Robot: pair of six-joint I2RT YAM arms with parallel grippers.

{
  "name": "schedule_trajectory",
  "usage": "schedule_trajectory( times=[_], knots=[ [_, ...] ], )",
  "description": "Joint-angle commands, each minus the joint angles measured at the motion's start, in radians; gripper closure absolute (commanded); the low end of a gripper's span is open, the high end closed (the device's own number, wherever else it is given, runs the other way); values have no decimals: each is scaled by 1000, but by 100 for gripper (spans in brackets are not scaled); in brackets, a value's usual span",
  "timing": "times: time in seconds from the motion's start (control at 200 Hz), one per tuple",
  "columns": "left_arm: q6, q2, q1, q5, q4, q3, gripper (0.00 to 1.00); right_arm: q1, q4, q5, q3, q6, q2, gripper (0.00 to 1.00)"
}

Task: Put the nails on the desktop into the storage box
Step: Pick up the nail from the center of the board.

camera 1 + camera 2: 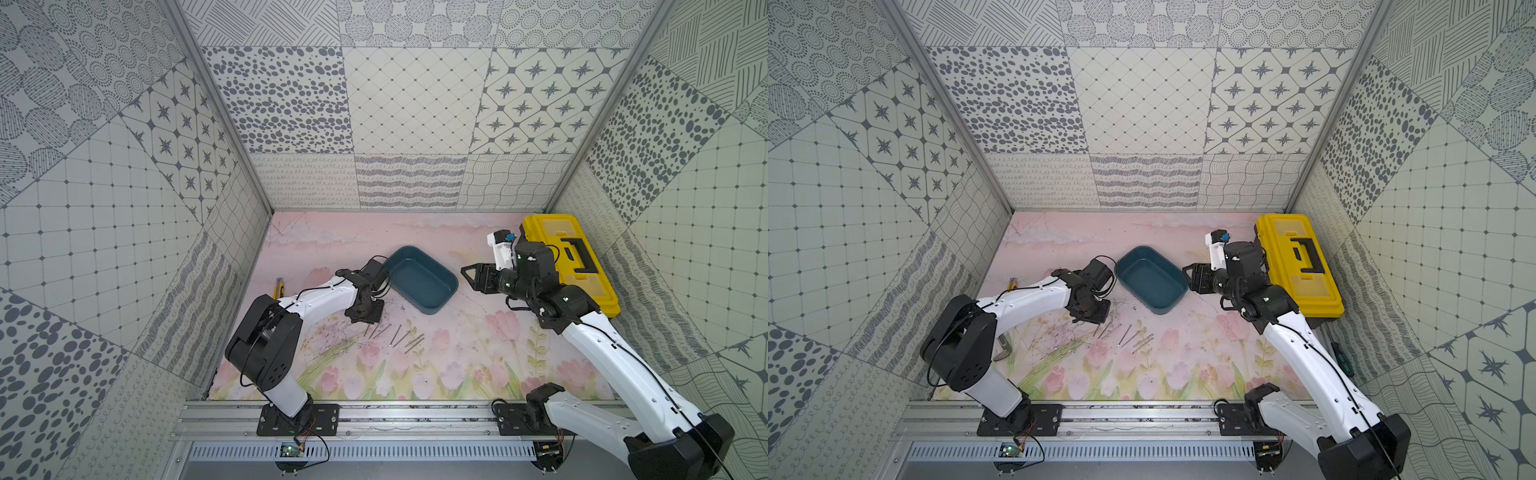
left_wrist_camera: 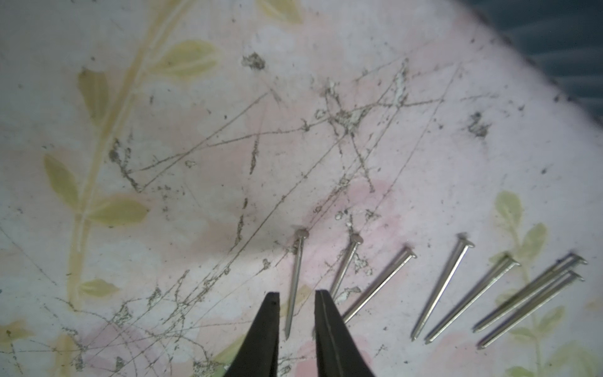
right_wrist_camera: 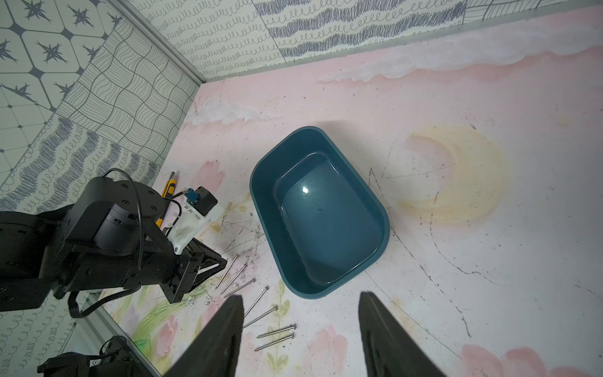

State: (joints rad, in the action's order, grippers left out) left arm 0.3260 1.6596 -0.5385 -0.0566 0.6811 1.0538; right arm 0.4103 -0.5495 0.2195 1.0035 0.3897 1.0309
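A laboratory robot cell, boxed in by patterned wall panels [image 1: 415, 104] across the upper frame, left arm [image 1: 320, 297] and right arm [image 1: 615, 361] bolted to an aluminium rail [image 1: 415, 417] along the lower edge, tulip-printed desktop [image 1: 457, 365] laid at centre.

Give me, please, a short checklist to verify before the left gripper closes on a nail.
1. One nail inside the left gripper: ok, it lies between the jaws.
2. Jaws apart: ok, open.
3. Neighbour nail clear: not ok, its tip lies right beside one finger.
4. Storage box ready: ok, upright, no nail inside.
5. Right gripper out of the way: ok, open, away from the nails.
6. Fingers low enough to the desktop: cannot tell.
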Motion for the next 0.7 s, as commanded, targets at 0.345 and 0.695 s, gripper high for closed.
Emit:
schedule_trajectory(
  times=[0.345,0.695],
  knots=[
    [2,47,3,-8,-49,-20,78,5,33,18,7,6,-16,39],
    [11,77,-9,-7,-74,-33,79,5,33,23,4,5,-25,39]
  ],
)
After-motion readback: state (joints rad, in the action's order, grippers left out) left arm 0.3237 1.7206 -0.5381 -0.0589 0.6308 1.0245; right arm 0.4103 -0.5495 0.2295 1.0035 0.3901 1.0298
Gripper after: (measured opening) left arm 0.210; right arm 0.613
